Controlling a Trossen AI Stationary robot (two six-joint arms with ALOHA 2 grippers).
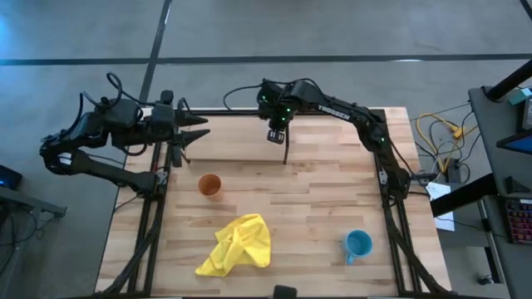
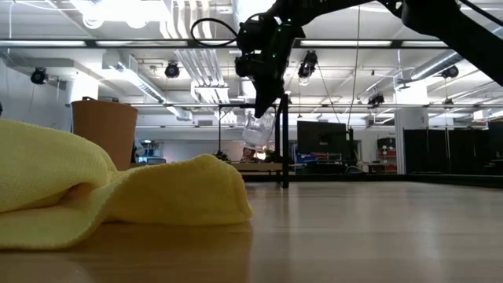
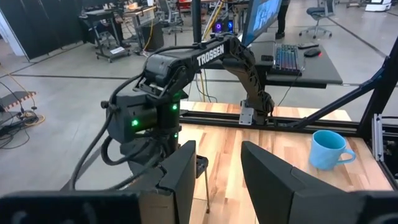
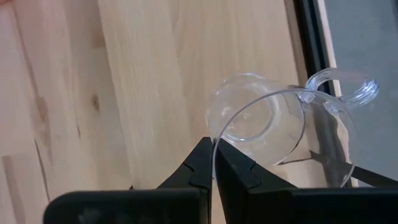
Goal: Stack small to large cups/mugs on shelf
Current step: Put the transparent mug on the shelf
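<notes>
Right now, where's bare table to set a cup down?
Free: the middle strip between the tumbler and the mug, and the right-hand stretch above the mug. Front left is crowded by the cloth. The far edge is busy: the right claw holds the glass cup there.

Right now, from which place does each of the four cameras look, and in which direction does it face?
High view: above the table, looking straight down; both arms, orange tumbler, blue mug, yellow cloth.
Low view: at tabletop height, looking level across; right gripper comes from above, holding the clear glass cup.
Left wrist view: past the open left gripper toward the right arm and the mug.
Right wrist view: down past shut fingers pinching the cup's rim.
Shared: low and right wrist views both show the glass cup.
</notes>
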